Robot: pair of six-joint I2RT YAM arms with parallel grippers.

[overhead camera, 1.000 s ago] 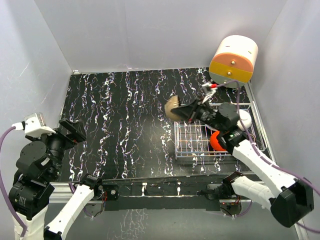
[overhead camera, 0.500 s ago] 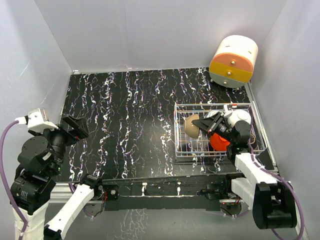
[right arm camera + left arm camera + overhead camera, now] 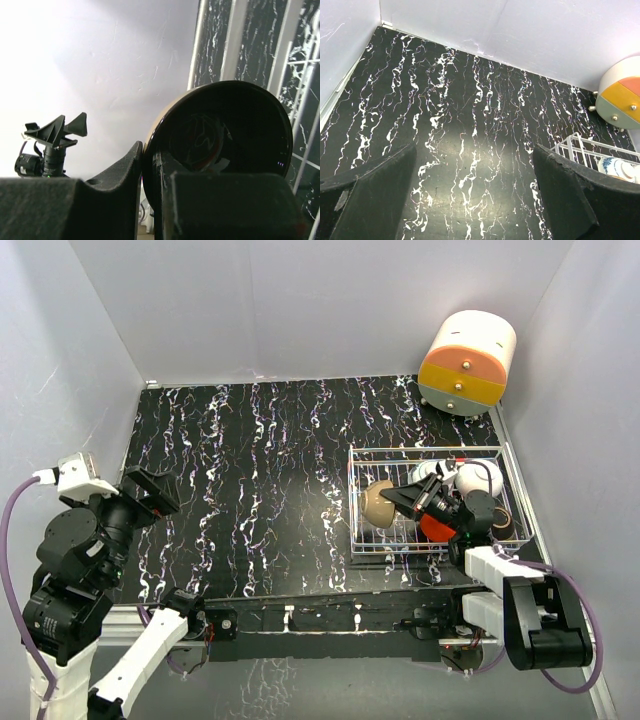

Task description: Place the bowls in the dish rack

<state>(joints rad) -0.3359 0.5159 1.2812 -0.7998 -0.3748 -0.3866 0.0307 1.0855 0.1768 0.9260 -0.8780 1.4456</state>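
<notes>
The tan-gold bowl [image 3: 374, 502] hangs on edge in the left part of the silver wire dish rack [image 3: 352, 525], with my right gripper [image 3: 397, 496] shut on its rim. In the right wrist view this bowl [image 3: 225, 130] shows a dark glossy inside, and the rim is pinched in the right gripper [image 3: 147, 155]. A red-orange bowl [image 3: 436, 528] and a white bowl [image 3: 482, 478] lie in the rack behind the gripper. A blue-and-white bowl [image 3: 618, 167] shows in the rack too. My left gripper [image 3: 150, 495] [image 3: 475, 150] stands open over the black marbled table at the far left, holding nothing.
A round cream-and-orange drawer cabinet [image 3: 467, 360] [image 3: 622, 95] stands at the back right corner, just beyond the rack. White walls close in the table on three sides. The rack wires [image 3: 235, 40] run close behind the held bowl.
My right gripper has carried the tan-gold bowl from above the table left of the rack down into the rack's left part. The left arm has hardly moved.
</notes>
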